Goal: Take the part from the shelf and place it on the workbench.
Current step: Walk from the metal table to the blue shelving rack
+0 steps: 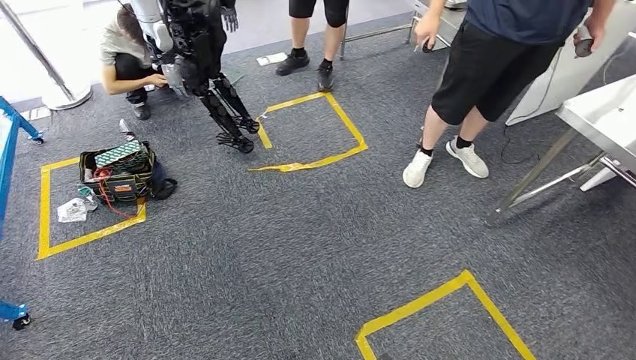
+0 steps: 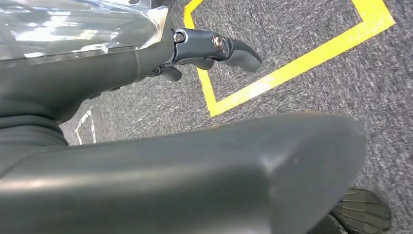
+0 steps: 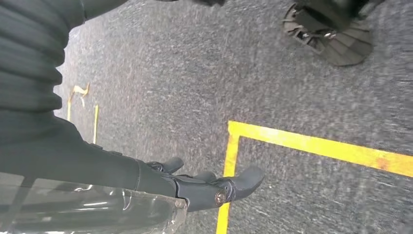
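Clear crinkled plastic (image 2: pixel 73 24) is wrapped on the left hand (image 2: pixel 195 48) and on the right hand (image 3: pixel 195 187). Both hands' fingers reach out nearly straight; neither grips anything. In the head view an open tool bag (image 1: pixel 120 174) packed with gear and red wire sits at 9 o'clock. The table (image 1: pixel 600 112) edge is at 3 o'clock, with grey carpet (image 1: pixel 300 255) between.

Right hand (image 3: pixel 195 187) is empty, wrapped in clear plastic (image 3: pixel 92 212), fingers reaching over the yellow tape (image 3: pixel 311 145) corner on grey carpet (image 3: pixel 204 73).
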Controlling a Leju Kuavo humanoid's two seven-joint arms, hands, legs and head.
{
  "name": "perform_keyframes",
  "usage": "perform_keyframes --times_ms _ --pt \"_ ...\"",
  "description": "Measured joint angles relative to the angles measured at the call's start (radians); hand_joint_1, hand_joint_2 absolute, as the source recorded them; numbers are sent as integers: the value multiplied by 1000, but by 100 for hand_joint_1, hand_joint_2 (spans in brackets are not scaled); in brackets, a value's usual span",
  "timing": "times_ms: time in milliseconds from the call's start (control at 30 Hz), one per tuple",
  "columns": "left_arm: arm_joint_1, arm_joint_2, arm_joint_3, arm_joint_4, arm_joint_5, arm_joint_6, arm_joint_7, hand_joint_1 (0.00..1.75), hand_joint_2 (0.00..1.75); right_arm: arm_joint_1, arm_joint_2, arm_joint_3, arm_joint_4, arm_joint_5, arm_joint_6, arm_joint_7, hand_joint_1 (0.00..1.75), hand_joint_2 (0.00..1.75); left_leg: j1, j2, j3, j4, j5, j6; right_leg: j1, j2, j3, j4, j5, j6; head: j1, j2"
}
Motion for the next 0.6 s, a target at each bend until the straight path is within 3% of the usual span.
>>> perform_keyframes --times_ms 67,133,200,233,267,333,400,467,500,533,600 --pt "-1 9 -2 0 -5 -17 -7 0 0 13 0 -13 0 -24 -12 -21 0 175 4 -23 -1 -5 8 14 -4 48 -23 53 -32 2 2 0" --pt "-3 16 -2 -1 7 -14 -23 0 0 34 -3 -26 1 -36 -13 -33 0 175 6 -48 -6 -6 13 22 -7 107 -86 180 -88 -5 4 0" --pt "-4 18 1 -1 23 -3 -34 0 0 51 -8 -33 2 -34 -5 -29 0 175 4 -79 -10 -6 15 26 -8 124 -142 288 -119 -5 5 0" --pt "-3 18 4 -1 30 4 -33 0 0 58 -11 -35 3 -31 -1 -26 0 175 4 -94 -10 -6 16 26 -8 127 -146 290 -111 1 6 0" --pt "-2 18 6 -1 36 11 -31 0 0 62 -13 -37 4 -26 4 -23 0 175 4 -108 -10 -6 17 25 -9 131 -133 253 -89 9 6 0" --pt "-2 16 11 -1 44 23 -25 0 0 64 -16 -39 4 -18 9 -21 0 175 3 -133 -9 -4 19 20 -12 168 -70 108 -26 21 6 0" --pt "-4 13 13 -1 46 29 -23 0 0 61 -16 -39 4 -13 13 -20 0 175 0 -153 -12 -3 21 11 -13 200 -30 15 10 16 5 0" --pt "-4 11 16 -1 51 41 -18 0 0 57 -14 -39 4 -7 18 -20 0 175 0 -171 -16 -6 26 -1 -8 189 -23 4 17 0 4 0" --pt "-3 10 20 -1 56 52 -14 0 0 54 -12 -38 4 1 23 -21 0 175 1 -171 -19 -5 26 -6 -10 178 -21 2 20 -8 4 0" --pt "-2 9 25 -1 61 67 -9 0 0 49 -10 -38 4 11 30 -22 0 175 2 -154 -25 5 19 -10 -12 166 -19 0 24 -16 3 0" --pt "-3 3 35 -1 71 102 0 0 0 39 -8 -33 4 34 48 -19 0 175 2 -92 -61 81 -32 -17 -16 141 -19 -5 29 -30 -2 0"
